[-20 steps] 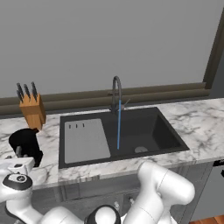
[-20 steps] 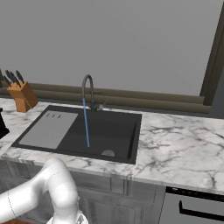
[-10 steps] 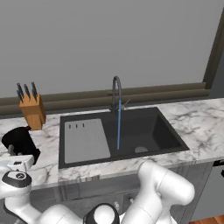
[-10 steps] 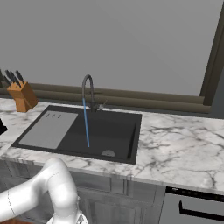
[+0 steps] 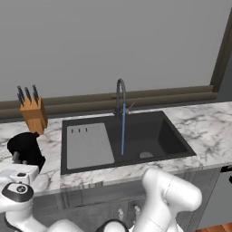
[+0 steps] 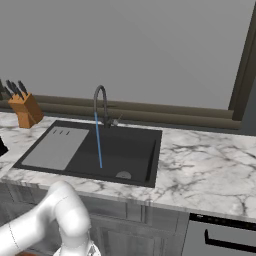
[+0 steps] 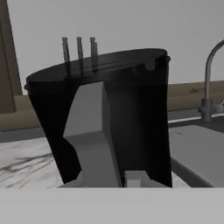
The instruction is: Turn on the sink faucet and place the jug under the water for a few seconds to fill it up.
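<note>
The glossy black jug (image 5: 26, 146) stands on the marble counter left of the sink (image 5: 156, 136), in front of the knife block. My gripper (image 5: 17, 159) is at its near side, shut on the jug's grey side handle (image 7: 89, 127). In the hand view the jug (image 7: 135, 109) looms close and leans slightly, with my gripper (image 7: 107, 179) at its base. The dark gooseneck sink faucet (image 5: 120, 93) is running: a thin blue stream of water (image 5: 123, 131) falls into the black basin. From the right base view I see the faucet (image 6: 100, 97), the water (image 6: 98, 142), the sink (image 6: 131, 150) and a sliver of the jug (image 6: 2, 147).
An orange-brown knife block (image 5: 34, 115) stands behind the jug against the back ledge. A flat grey drainboard (image 5: 88, 145) fills the sink's left part, between the jug and the stream. Marble counter (image 6: 210, 160) stretches right of the sink.
My jaws have closed from wide open onto the jug's handle. The jug shifted a little left and back again on the counter. The water keeps running.
</note>
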### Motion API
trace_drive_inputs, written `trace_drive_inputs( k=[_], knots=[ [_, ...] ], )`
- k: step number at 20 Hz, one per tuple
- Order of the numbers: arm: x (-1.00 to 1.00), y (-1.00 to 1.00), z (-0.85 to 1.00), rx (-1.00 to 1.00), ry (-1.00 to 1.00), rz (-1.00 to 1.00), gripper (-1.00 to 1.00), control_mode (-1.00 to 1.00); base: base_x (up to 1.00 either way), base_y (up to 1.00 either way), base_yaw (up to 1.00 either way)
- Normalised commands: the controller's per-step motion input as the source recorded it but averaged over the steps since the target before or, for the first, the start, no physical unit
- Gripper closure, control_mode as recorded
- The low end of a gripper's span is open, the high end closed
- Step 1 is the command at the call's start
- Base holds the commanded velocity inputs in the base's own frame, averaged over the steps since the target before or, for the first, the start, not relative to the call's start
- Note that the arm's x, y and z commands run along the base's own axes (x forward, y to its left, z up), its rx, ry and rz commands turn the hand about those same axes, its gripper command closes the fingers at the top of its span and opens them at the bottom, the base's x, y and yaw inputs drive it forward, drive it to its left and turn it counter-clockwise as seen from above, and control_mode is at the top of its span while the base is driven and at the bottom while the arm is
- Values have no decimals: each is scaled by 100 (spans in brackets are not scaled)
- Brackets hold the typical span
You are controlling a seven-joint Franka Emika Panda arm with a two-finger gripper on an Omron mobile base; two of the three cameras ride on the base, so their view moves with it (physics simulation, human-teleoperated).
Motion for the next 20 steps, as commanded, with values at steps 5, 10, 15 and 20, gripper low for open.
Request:
trace_drive_inputs(
  k=[5, 10, 15, 20],
  knots=[
    [-3, -83, 34, 12, -2, -18, 100, -100, 0, 0, 0],
    [0, -98, 48, 14, 0, -20, 100, -100, 0, 0, 0],
    [14, -88, 18, 16, 4, -20, 100, -100, 0, 0, 0],
    [42, -75, 0, 10, 13, -15, 100, -100, 0, 0, 0]
  ],
)
